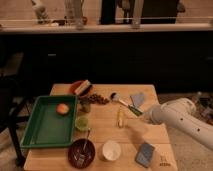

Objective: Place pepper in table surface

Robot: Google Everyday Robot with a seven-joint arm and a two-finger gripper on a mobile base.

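Observation:
The small olive pepper (pixel 86 106) appears to sit on the light tan wooden table surface (pixel 105 132), just off the right rim of the green tray and above the lime-green cup (pixel 81 122). My white arm reaches in from the right. Its gripper (pixel 144 114) hovers over the right-middle of the table, well to the right of the pepper and close to a slim yellow stick-like item (pixel 119 117). A small green patch shows at the gripper's tip; I cannot tell what it is.
A green tray (pixel 37 132) at the left holds an orange round item (pixel 62 108). A red bowl (pixel 80 88), a brown pile (pixel 99 99), a utensil (pixel 119 99) and a grey-blue packet (pixel 137 98) lie at the back. A dark bowl (pixel 81 152), a white cup (pixel 111 150) and another grey-blue packet (pixel 145 154) stand at the front.

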